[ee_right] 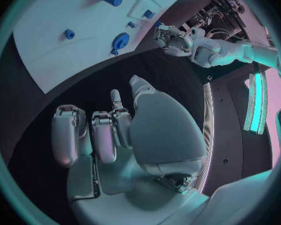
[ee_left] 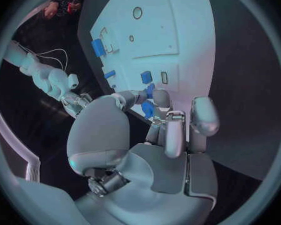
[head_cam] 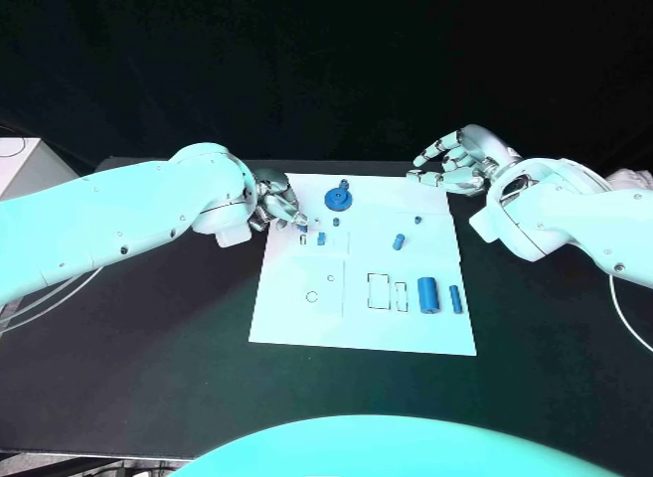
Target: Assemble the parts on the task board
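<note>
Pinching small blue part [ee_left: 148,108], left hand [head_cam: 274,206] sits at task board [head_cam: 305,318] far-left corner. Right hand [head_cam: 455,164] hovers off board's far-right corner, fingers curled, holding nothing. Blue gear [head_cam: 339,198] lies near far edge; two blue cylinders [head_cam: 429,291] lie on board's right side. Black worktop [head_cam: 154,348] underneath.
</note>
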Robot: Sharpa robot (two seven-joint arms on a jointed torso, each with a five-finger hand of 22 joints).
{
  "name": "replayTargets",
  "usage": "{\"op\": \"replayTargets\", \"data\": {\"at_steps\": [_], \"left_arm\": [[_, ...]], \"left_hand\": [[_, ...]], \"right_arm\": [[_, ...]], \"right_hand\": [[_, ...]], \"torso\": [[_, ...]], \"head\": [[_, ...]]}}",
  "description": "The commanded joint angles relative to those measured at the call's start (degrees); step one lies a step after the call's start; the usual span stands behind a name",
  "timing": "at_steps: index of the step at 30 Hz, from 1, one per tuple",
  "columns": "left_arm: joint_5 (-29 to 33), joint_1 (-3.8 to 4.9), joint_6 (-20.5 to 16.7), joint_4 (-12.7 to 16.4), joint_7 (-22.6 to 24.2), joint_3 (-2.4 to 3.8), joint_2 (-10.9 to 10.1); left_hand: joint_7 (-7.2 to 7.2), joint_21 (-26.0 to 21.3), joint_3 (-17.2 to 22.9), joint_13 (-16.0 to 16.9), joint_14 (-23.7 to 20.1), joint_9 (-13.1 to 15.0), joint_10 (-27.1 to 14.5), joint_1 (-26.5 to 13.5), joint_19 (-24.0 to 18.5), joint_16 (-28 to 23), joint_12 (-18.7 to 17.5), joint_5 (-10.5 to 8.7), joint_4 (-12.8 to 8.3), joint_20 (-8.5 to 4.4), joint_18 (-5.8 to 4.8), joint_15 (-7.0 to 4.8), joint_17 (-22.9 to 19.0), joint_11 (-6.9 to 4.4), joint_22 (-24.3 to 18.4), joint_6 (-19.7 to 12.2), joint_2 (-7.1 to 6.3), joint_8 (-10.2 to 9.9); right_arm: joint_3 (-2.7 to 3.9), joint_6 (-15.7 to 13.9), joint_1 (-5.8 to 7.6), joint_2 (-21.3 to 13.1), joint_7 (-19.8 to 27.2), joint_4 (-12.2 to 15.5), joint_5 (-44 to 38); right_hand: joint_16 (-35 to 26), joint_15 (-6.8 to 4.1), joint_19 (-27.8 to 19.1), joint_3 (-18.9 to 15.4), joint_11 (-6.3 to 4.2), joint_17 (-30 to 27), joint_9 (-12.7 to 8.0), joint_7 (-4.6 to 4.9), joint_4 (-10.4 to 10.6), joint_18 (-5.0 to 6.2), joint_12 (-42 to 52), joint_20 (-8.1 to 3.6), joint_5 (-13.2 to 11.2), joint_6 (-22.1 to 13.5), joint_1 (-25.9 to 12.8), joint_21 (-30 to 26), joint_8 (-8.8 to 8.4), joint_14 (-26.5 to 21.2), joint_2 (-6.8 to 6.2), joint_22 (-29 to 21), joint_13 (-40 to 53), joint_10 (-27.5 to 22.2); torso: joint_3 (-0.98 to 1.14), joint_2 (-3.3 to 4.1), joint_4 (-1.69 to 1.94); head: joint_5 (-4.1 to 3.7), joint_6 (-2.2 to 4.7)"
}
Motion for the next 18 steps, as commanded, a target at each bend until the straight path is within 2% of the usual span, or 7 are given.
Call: {"op": "replayTargets", "data": {"at_steps": [1,6,14,18], "left_arm": [[-2.27,-0.29,-1.83,0.43,-1.13,-0.07,0.01],[-3.56,-0.74,-2.38,0.62,-1.17,-0.18,0.14],[-5.36,-1.39,-2.71,0.10,-1.16,-0.39,0.86],[-5.88,-1.60,-2.62,-0.01,-1.13,-0.45,1.05]], "left_hand": [[0.14,0.29,12.18,0.09,6.05,0.03,0.32,-0.36,0.47,0.31,0.20,0.24,-12.52,-0.02,-0.34,-0.26,15.02,0.00,0.05,0.35,0.42,0.33],[0.12,0.31,12.23,0.12,6.04,0.03,0.39,-0.41,0.50,0.30,0.22,0.27,-12.56,-0.04,-0.34,-0.29,15.00,-0.02,0.07,0.39,0.42,0.33],[0.12,0.31,12.23,0.12,6.04,0.03,0.39,-0.41,0.50,0.30,0.22,0.27,-12.56,-0.04,-0.34,-0.29,15.00,-0.02,0.07,0.39,0.42,0.33],[0.10,0.35,12.27,0.10,6.02,0.02,0.42,-0.44,0.54,0.28,0.21,0.28,-12.60,-0.06,-0.35,-0.30,14.96,-0.04,0.13,0.42,0.41,0.33]], "right_arm": [[0.00,0.56,0.00,-0.07,0.13,0.05,-0.33],[0.00,0.58,0.00,-0.09,0.15,0.11,-0.32],[0.00,0.60,0.00,-0.07,0.19,0.11,-0.32],[0.00,0.60,0.00,-0.08,0.20,0.10,-0.33]], "right_hand": [[-0.18,-0.12,1.93,0.34,-0.07,11.68,0.07,-0.10,0.09,0.48,-0.03,-0.08,-0.07,-0.30,-0.48,-0.16,0.20,5.05,0.02,6.92,8.27,-0.18],[-0.18,-0.12,1.93,0.34,-0.07,11.68,0.07,-0.10,0.09,0.48,-0.03,-0.08,-0.07,-0.30,-0.48,-0.16,0.20,5.05,0.02,6.92,8.27,-0.18],[-0.18,-0.12,1.93,0.34,-0.07,11.68,0.07,-0.10,0.09,0.48,-0.03,-0.08,-0.07,-0.30,-0.48,-0.16,0.20,5.05,0.02,6.92,8.27,-0.18],[-0.18,-0.12,1.93,0.34,-0.07,11.68,0.07,-0.10,0.09,0.48,-0.03,-0.08,-0.07,-0.30,-0.48,-0.16,0.20,5.05,0.02,6.92,8.27,-0.18]], "torso": [[0.04,0.02,0.02],[0.01,0.02,0.09],[-0.04,0.04,-0.01],[0.03,0.02,0.00]], "head": [[-0.06,-0.06],[-0.05,-0.17],[0.03,-0.36],[0.04,-0.49]]}}
